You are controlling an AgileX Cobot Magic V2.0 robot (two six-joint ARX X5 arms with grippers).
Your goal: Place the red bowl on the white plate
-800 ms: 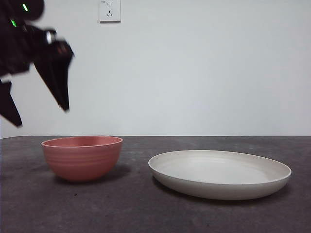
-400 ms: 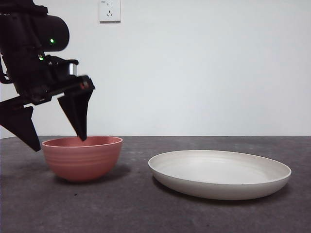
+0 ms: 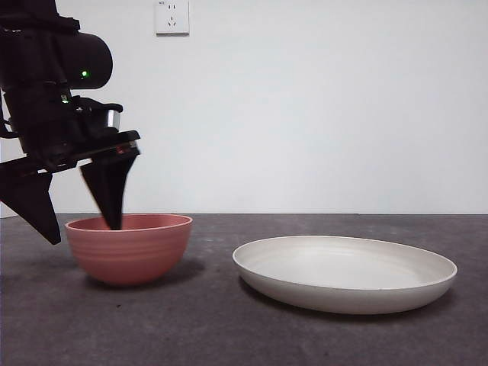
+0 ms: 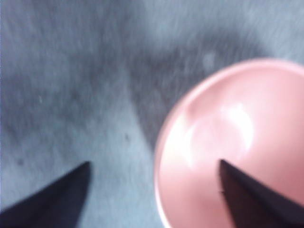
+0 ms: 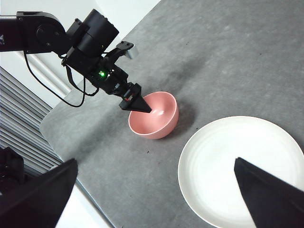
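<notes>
One red bowl [image 3: 129, 248], one white plate [image 3: 345, 273]

Red bowl [image 3: 128, 248]: matt coral, faint ridges outside, smooth inside with a soft sheen between the left gripper's [image 4: 152, 190] fingers [image 4: 251, 197].
White plate [image 3: 345, 272]: smooth cream, low gloss.
Worktop [image 3: 229, 335]: dark grey, matt, finely mottled.
Fingers: matt black.

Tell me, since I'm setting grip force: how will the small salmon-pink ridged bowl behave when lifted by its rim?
The small salmon-pink ridged bowl looks rigid, so it probably won't flex. Held by one wall, as the open left end effector straddles it, it may tilt. Its matte finish probably limits slipping.
</notes>
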